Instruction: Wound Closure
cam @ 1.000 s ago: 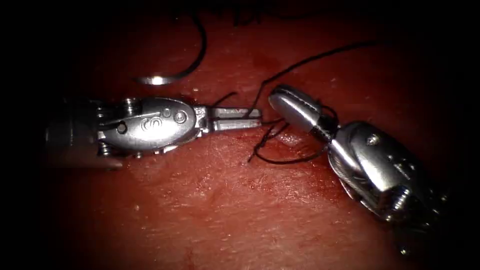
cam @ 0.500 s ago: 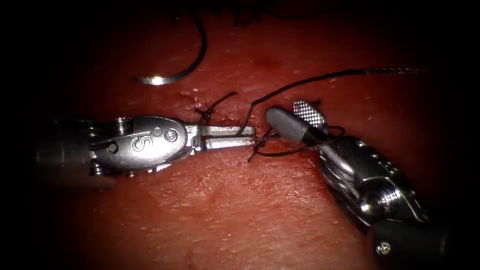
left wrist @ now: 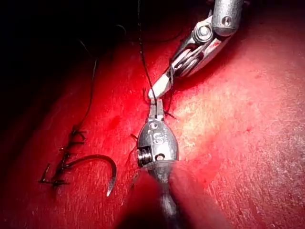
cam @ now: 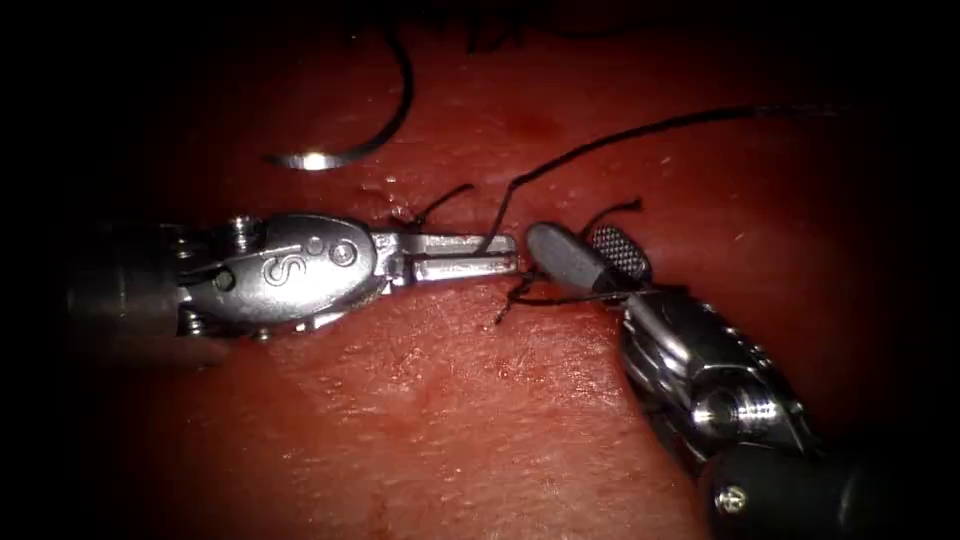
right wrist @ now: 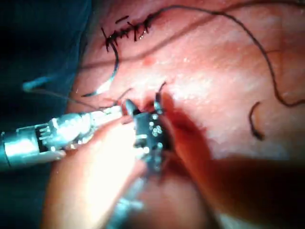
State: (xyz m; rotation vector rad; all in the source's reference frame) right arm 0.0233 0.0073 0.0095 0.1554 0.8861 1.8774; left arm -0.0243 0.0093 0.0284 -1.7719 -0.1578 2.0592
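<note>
While my left tool (cam: 497, 256) is clamped on the thread (cam: 600, 140), my right tool (cam: 585, 252) gapes empty just right of it | needle (cam: 350, 140) lies free on the tissue (cam: 450, 400), nearer the left tool, above it.

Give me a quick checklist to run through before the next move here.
1. Left hand grips the thread: ok, jaws shut on it.
2. Right hand free: ok, jaws open, holding nothing.
3. Needle parked: ok, it lies on the tissue, held by neither hand and not driven in.
4. Thread wrapped around the right hand: cannot tell, a strand crosses just behind its jaws.
5. Thread path from the needle's tail: cannot tell, it runs into shadow.
</note>
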